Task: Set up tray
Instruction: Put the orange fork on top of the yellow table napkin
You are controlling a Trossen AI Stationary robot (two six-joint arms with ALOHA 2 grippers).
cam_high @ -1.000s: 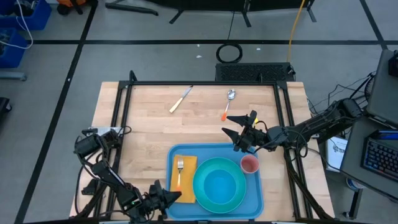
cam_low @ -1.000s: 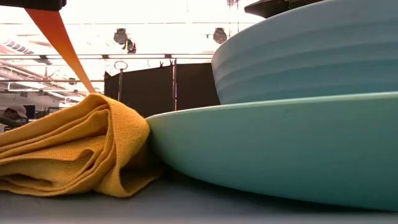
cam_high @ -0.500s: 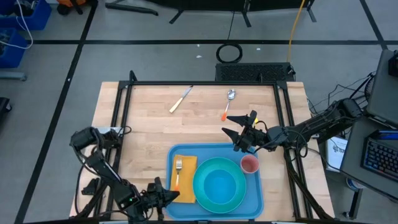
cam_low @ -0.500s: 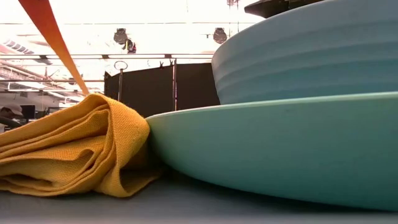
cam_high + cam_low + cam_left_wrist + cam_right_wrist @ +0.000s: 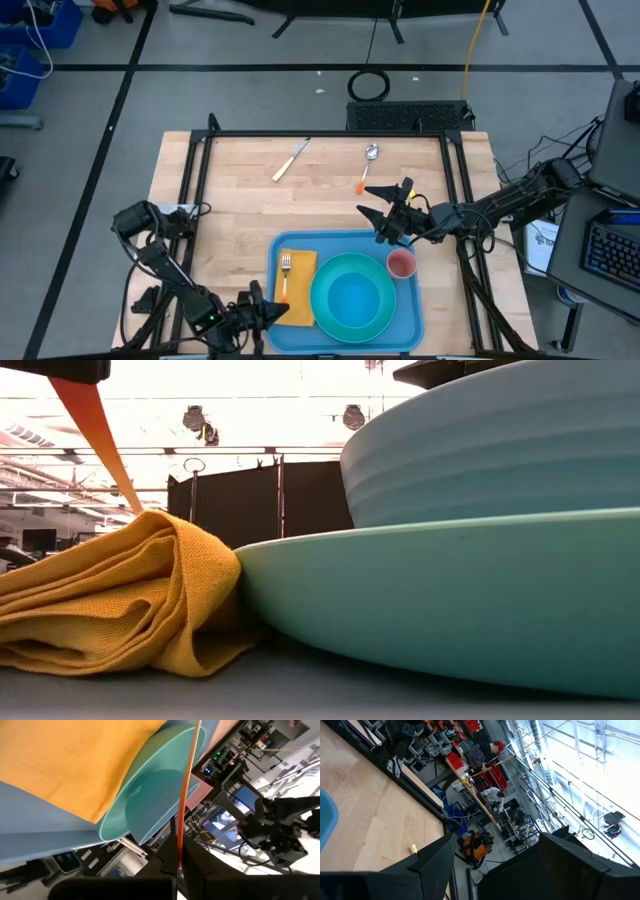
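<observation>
Blue plastic, the tray [image 5: 345,330] sits at the bottom centre of the high view, carrying a yellow napkin [image 5: 303,268], a turquoise plate [image 5: 352,297] and a pink cup [image 5: 401,264]. At lower left, the left gripper [image 5: 272,313] is clamped on an orange-handled fork [image 5: 286,282]. Above the tray's upper right corner, the right gripper [image 5: 381,214] hangs spread apart.

A turquoise plate [image 5: 352,297] served as the landmark. A yellow-orange napkin [image 5: 301,288] lay just beside it, with a fork [image 5: 287,278] held above the napkin. A pink cup [image 5: 401,264] stood near its rim. Well apart on the wooden table [image 5: 240,205] lay a knife [image 5: 290,160] and what looked like an orange-handled spoon [image 5: 367,165].
</observation>
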